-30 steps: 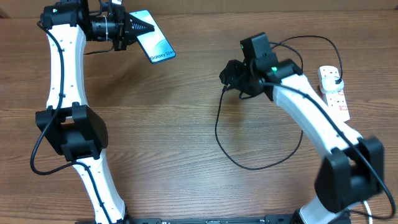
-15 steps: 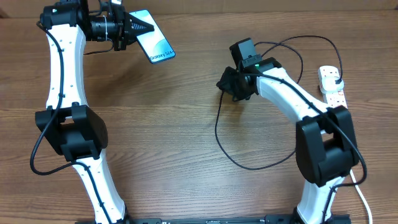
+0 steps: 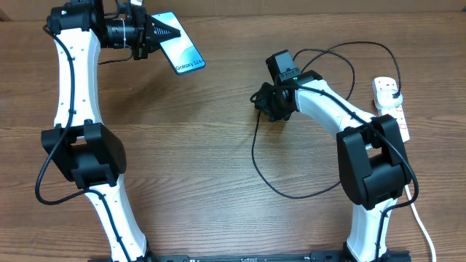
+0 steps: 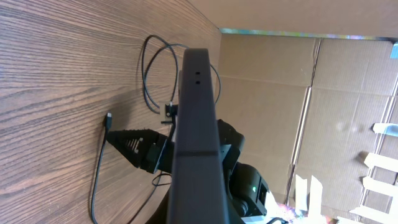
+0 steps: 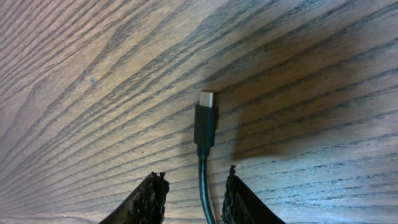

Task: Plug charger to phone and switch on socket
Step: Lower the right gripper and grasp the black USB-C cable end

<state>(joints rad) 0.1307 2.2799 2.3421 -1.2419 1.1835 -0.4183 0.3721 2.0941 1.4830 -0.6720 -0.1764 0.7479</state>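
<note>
Your right claw (image 5: 194, 180) gapes astride the thin black charger cable (image 5: 204, 127), its tip pointing forward along the fingers; left claw (image 3: 169, 33) grips the blue-screened phone (image 3: 186, 51).

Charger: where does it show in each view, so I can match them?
Overhead: charger loops centre-right, below the right gripper.
Left wrist: charger lower left, left of the phone edge.
Right wrist: charger centre, tip ahead of the right gripper.
Shared landmark: the right gripper.
</note>
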